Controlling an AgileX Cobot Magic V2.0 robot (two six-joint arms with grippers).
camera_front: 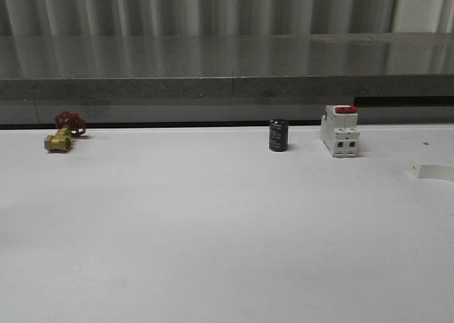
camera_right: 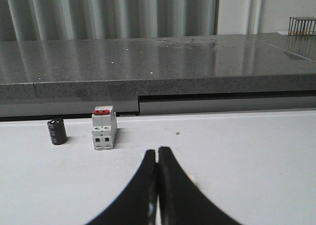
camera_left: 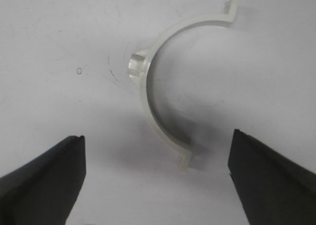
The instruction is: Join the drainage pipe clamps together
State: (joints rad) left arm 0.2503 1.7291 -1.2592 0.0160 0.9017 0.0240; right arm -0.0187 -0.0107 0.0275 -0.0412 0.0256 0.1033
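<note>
One white half-ring drainage pipe clamp lies flat on the white table under my left gripper. That gripper is open, and the clamp's near end tab lies well below its black fingers. The same clamp lies at the table's right edge in the front view. My right gripper is shut, its two black fingers pressed together over the table. A small white speck shows beside one finger; I cannot tell what it is.
A black cylinder and a white breaker with a red top stand at the back of the table, and both appear ahead of the right gripper. A brass valve with a red handle lies back left. A grey ledge runs behind.
</note>
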